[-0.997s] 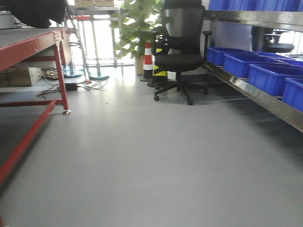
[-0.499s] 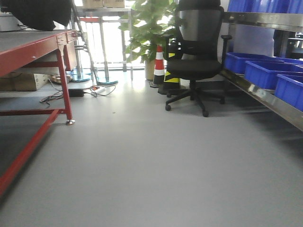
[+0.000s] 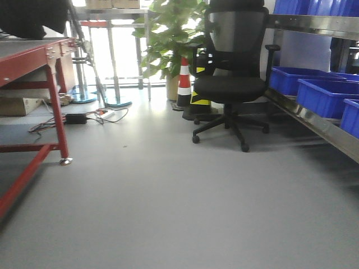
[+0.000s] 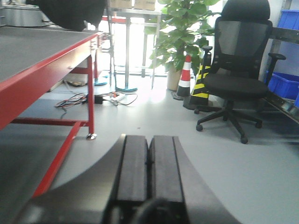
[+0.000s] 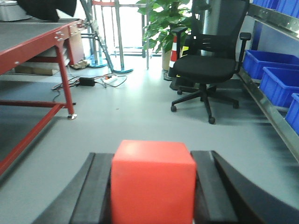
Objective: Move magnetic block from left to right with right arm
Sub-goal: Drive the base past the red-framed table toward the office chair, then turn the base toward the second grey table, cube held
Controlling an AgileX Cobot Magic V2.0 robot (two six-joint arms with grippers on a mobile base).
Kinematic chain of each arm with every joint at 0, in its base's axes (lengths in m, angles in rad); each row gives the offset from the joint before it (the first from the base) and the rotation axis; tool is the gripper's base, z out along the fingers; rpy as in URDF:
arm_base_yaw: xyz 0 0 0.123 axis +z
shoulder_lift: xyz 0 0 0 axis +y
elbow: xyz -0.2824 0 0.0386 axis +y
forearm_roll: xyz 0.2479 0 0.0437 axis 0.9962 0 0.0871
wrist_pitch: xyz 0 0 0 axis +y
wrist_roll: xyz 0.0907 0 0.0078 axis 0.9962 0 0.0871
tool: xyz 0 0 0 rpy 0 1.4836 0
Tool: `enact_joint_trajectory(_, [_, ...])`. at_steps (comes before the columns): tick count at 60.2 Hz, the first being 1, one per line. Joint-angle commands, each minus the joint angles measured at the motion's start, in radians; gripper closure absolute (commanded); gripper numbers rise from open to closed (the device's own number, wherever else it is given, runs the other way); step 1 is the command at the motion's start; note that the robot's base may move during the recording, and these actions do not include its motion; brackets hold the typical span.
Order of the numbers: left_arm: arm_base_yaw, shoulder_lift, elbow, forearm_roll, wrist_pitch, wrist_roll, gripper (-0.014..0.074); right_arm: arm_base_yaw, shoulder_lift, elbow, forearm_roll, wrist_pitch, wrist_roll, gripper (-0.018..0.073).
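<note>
The magnetic block (image 5: pixel 153 182) is a bright red cube held between the black fingers of my right gripper (image 5: pixel 154 156), which is shut on it; the right wrist view looks over it at the grey floor. My left gripper (image 4: pixel 149 138) is shut with its two black fingers pressed together and nothing between them. Neither gripper shows in the front-facing view.
A red-framed table (image 3: pixel 33 56) stands at the left. A black office chair (image 3: pixel 231 84), a striped cone (image 3: pixel 184 84) and a potted plant (image 3: pixel 168 39) stand ahead. Shelving with blue bins (image 3: pixel 325 95) runs along the right. Cables (image 3: pixel 90 117) lie on the floor.
The front-facing view has shifted: the red table slid left and the chair and blue bins grew closer and further right in the frame.
</note>
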Motion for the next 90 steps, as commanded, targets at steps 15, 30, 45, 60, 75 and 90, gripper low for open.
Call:
enact_joint_trajectory(15, [-0.009,-0.014,0.010,0.000,-0.089,-0.004,0.0713,-0.005,0.020,-0.021,-0.008,-0.090,-0.011,0.0430])
enact_joint_trajectory(30, [-0.009,-0.014,0.010,0.000,-0.089,-0.004,0.0713,-0.005,0.020,-0.021,-0.008,-0.090,-0.011,0.0430])
enact_joint_trajectory(45, [-0.007,-0.014,0.010,0.000,-0.089,-0.004,0.0713,-0.005,0.020,-0.021,-0.008,-0.090,-0.011,0.0430])
enact_joint_trajectory(60, [-0.007,-0.014,0.010,0.000,-0.089,-0.004,0.0713,-0.005,0.020,-0.021,-0.008,-0.090,-0.011,0.0430])
enact_joint_trajectory(75, [-0.007,-0.014,0.010,0.000,-0.089,-0.004,0.0713,-0.005,0.020,-0.021,-0.008,-0.089,-0.011,0.0430])
enact_joint_trajectory(90, [-0.007,-0.014,0.010,0.000,-0.089,-0.004,0.0713,-0.005,0.020,-0.021,-0.008,-0.090,-0.011,0.0430])
